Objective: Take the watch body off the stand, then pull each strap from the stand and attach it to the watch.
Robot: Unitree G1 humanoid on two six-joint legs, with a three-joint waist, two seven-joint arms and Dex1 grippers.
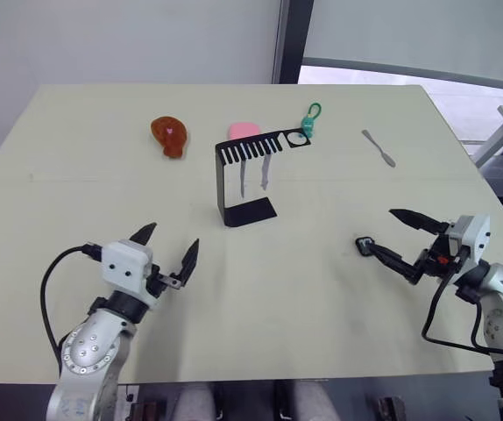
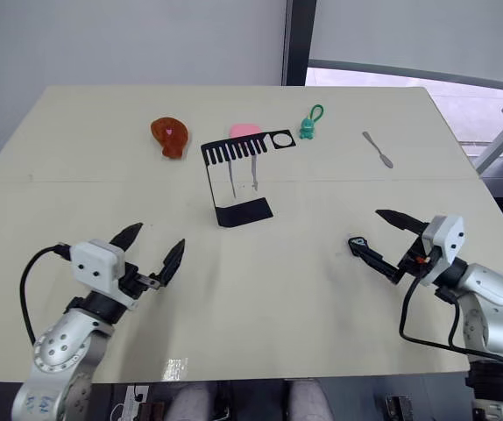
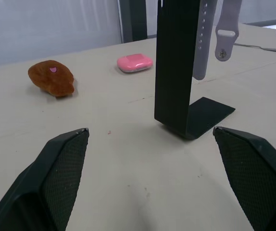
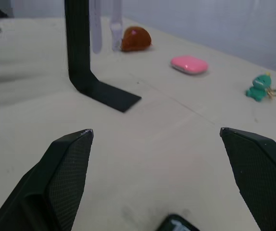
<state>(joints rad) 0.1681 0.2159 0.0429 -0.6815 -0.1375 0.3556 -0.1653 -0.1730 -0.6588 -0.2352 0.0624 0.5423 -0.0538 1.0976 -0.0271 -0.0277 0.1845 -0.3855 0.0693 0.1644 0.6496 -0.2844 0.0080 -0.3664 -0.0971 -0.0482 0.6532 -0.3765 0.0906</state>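
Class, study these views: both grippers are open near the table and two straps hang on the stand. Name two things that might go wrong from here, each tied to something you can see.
1. The stand is thin with a small flat base; pulling a strap sideways might tip or drag it.
2. The watch body lies on the table right by the open right gripper; a careless finger could knock it away.
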